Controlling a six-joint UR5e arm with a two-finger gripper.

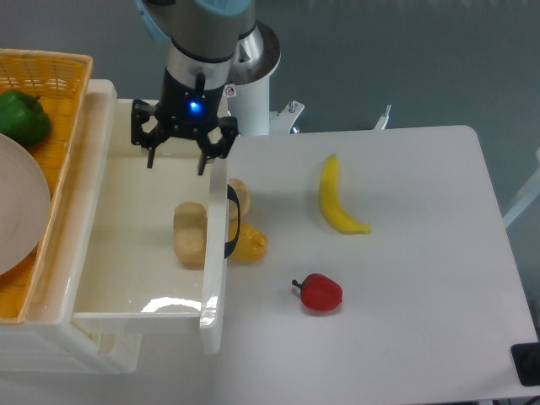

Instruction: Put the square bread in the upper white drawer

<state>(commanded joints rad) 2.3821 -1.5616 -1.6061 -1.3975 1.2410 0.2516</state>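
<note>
1. Step in hand: the square bread (pixel 191 234) lies inside the upper white drawer (pixel 126 278), on its floor near the right wall, just behind the black loop handle (pixel 233 221). Placement looks done; what is left is retreat.
2. Tool (pixel 178 155): fingers spread, holding nothing, hanging above the far part of the drawer, well apart from the bread. A blue light shows on the wrist.
3. Next move, as a judgement: lift the tool straight up and away, keeping the right finger off the drawer's right wall, which it stands close to. Closing the drawer is not asked for.
4. Risk: low. The bread sits flat and looks stable.
5. Count, on the table (pixel 405 253) right of the drawer: 1 banana (pixel 337 202), 1 red pepper (pixel 321 293), 1 pale round bun (pixel 240 196) and 1 orange-yellow pastry (pixel 249 245), the last 2 partly hidden by the drawer front.
6. Count, left side: 1 woven yellow basket (pixel 67 101) holding 1 green pepper (pixel 21 116) and 1 white plate (pixel 17 211), cut by the frame edge.
7. Count, task things: 1 square bread, 1 open drawer; a lower drawer shows below it, closed.
</note>
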